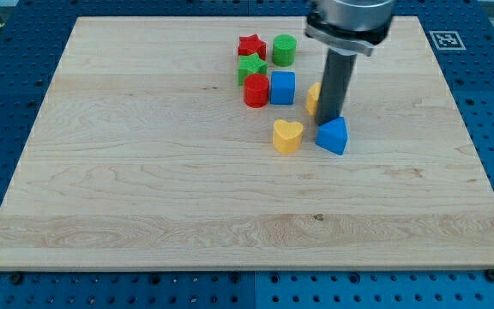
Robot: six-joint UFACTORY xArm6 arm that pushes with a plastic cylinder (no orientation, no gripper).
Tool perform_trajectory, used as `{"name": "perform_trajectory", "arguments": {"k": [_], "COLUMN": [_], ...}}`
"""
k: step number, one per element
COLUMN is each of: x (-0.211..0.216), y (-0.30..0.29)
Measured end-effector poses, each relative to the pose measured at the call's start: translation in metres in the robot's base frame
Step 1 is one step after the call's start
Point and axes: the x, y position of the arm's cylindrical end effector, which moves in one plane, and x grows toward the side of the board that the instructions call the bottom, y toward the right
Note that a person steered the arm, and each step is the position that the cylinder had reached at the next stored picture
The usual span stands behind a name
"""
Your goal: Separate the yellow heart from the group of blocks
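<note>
Rod tip (331, 118), no jaws, set right of yellow plastic heart (287, 136), touching blue triangular block (334, 136); the latter may be shoved instead.

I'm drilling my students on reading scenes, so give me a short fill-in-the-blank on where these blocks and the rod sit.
1. The yellow heart lies to the view's left of the ____ block.
2. The red star sits left of the ____ cylinder.
3. My tip partly hides a ____ block.

Missing words: blue; green; yellow
</note>
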Motion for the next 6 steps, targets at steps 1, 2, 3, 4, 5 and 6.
{"name": "perform_trajectory", "arguments": {"k": [1,2,3,4,5,6], "x": [0.000,0.001,0.004,0.027,0.033,0.033], "y": [-0.017,-0.059,-0.105,-0.114,-0.058,0.013]}}
